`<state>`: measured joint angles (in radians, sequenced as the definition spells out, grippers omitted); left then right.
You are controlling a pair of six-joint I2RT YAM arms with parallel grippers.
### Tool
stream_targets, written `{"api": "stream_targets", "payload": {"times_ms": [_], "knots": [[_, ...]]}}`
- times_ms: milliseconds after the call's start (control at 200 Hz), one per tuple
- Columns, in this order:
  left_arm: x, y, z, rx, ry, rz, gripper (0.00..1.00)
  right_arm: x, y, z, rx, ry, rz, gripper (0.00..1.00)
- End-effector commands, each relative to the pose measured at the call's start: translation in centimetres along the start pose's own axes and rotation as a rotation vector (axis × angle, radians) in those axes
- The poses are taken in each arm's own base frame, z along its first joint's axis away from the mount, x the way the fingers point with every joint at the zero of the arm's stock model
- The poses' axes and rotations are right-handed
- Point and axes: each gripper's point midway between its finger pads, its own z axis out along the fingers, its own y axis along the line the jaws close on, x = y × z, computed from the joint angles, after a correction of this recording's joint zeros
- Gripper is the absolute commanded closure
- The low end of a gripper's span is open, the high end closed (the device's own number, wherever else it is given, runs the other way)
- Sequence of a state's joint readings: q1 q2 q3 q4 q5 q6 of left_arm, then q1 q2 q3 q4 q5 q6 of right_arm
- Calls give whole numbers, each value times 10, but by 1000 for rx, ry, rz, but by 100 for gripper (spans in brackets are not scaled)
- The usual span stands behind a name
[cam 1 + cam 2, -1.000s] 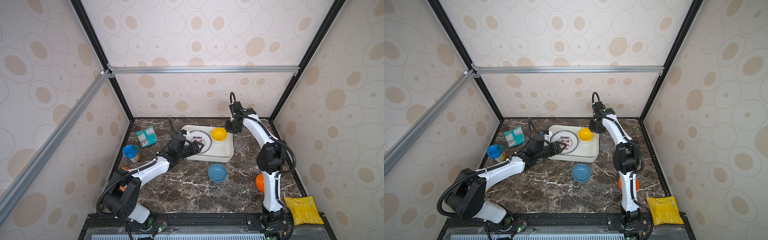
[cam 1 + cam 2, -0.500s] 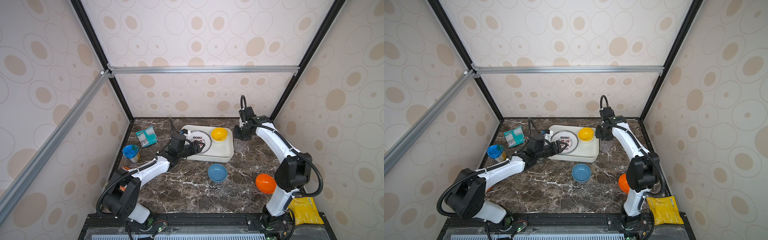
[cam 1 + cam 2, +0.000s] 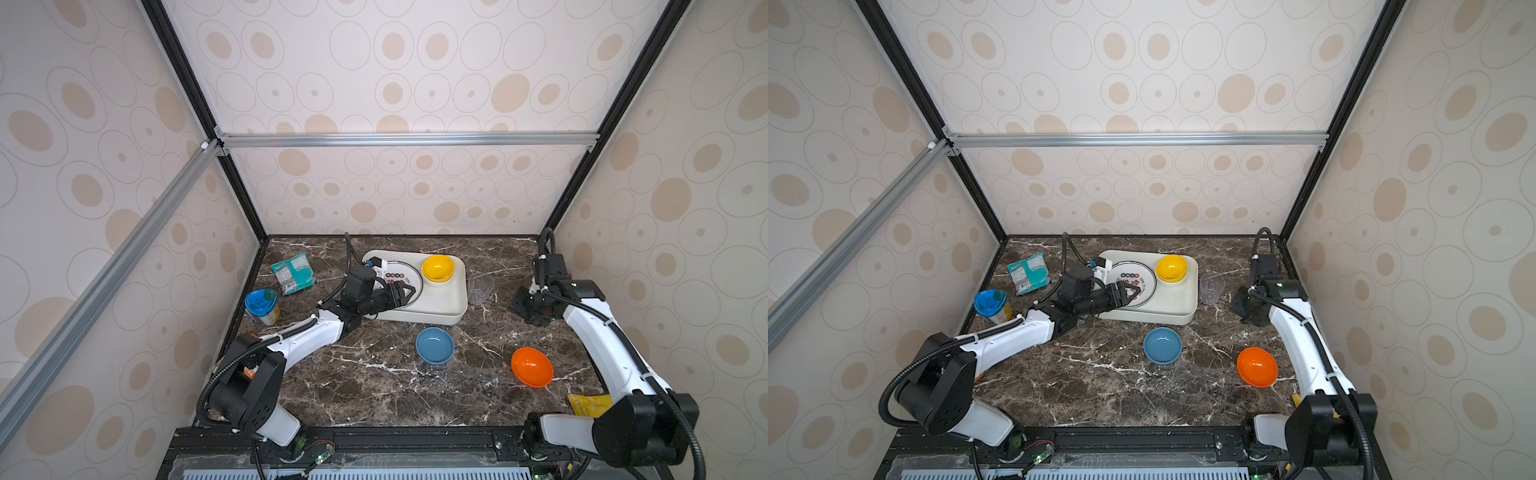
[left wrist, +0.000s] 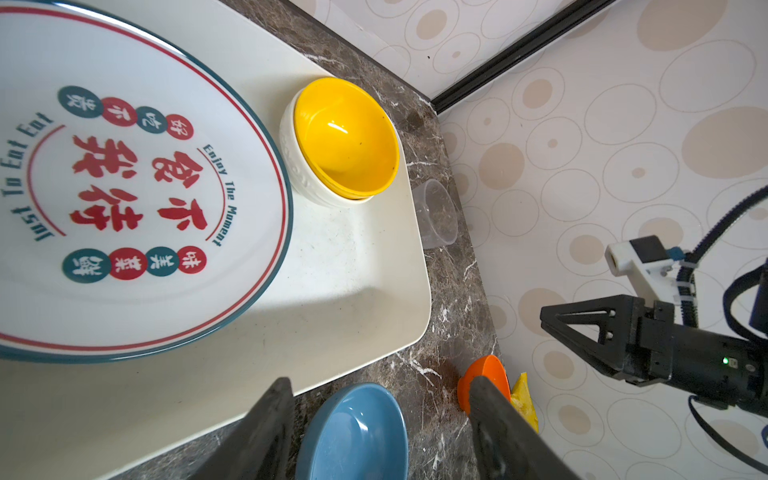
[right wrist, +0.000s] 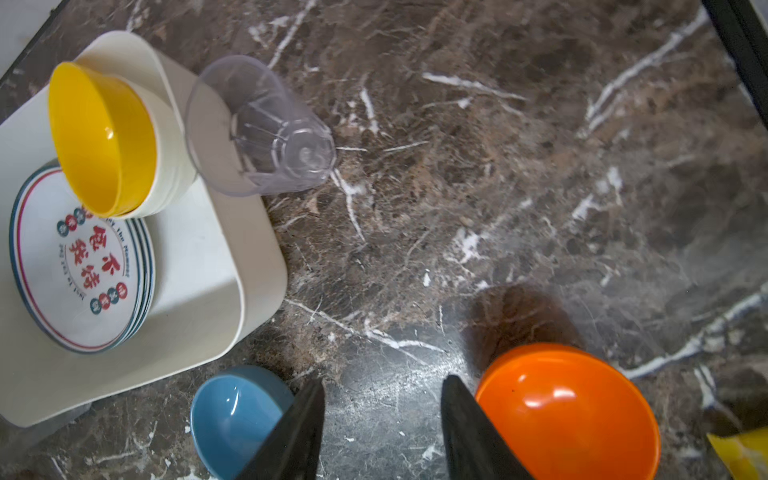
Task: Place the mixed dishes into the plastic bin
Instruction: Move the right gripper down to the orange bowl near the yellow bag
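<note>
clear cup sits apart from the right gripper (jaws parted).

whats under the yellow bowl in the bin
The yellow bowl sits nested in a cream bowl, which stands on the plastic bin floor. What lies between them is covered.

The right gripper has its jaws apart and empty over the marble tabletop, between the blue bowl and the orange bowl. The plastic bin contains stacked plates and a yellow bowl nested in a cream bowl. A clear plastic cup sits just beside the bin.
</note>
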<state>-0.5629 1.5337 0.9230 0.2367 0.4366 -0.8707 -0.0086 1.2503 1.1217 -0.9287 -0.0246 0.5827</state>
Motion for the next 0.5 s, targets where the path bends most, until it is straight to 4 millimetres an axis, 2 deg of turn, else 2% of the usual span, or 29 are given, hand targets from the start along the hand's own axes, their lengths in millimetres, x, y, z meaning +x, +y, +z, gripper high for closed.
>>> {"api": "stream_targets", "payload": {"times_ms": [0, 125, 220, 310, 355, 495], "knots": [[-13, -20, 2, 57, -26, 49, 33, 25, -31, -1, 83, 63, 96, 48], [-9, -19, 3, 59, -17, 45, 33, 42, -61, -3, 176, 95, 177, 47], [-10, -21, 2, 73, -28, 46, 33, 52, -85, -6, 249, 101, 258, 41], [-9, -20, 2, 77, -27, 44, 33, 61, -104, -11, 312, 90, 327, 30], [-9, -20, 2, 79, -29, 43, 33, 64, -111, -12, 341, 78, 359, 27], [-5, -23, 2, 108, -13, 37, 33, 71, -125, -10, 400, 75, 423, 27]]}}
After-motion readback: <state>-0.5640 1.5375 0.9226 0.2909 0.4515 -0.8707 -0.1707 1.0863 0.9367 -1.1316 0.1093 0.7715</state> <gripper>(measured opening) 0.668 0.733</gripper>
